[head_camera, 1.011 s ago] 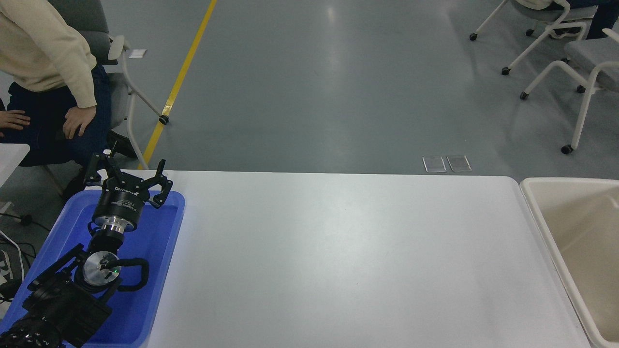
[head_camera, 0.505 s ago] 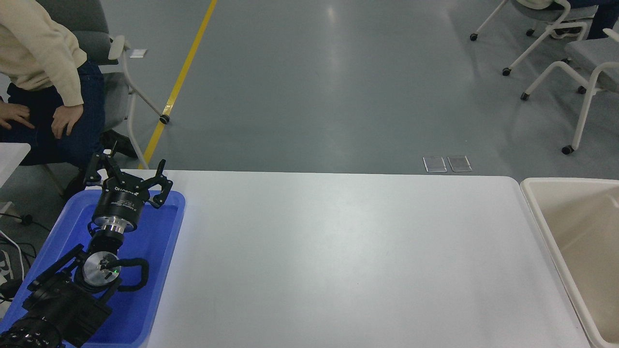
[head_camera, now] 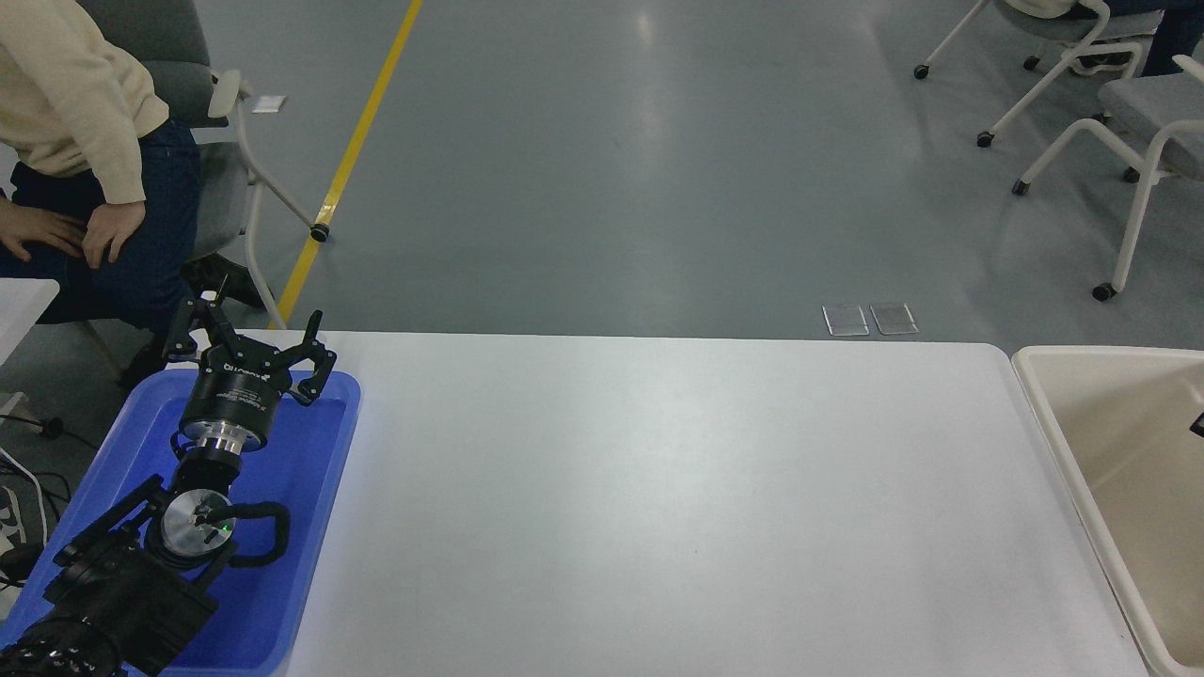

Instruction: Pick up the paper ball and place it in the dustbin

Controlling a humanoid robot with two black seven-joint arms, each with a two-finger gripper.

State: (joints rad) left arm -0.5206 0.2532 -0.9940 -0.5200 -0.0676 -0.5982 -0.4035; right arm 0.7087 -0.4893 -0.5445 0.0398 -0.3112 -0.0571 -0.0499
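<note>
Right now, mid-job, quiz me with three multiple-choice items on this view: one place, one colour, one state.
1. Where is the dustbin?
A. off the table's right end
B. at the table's middle
C. on the floor by the chairs

2. What colour is the tray under the left gripper?
A. green
B. blue
C. red

3. How is the left gripper?
A. shut on a ball
B. open, holding nothing
C. out of view

Answers: 1 A, its cream rim adjoins the table's right edge. 2 B, bright blue walls. 3 B, fingers spread with nothing between.
</note>
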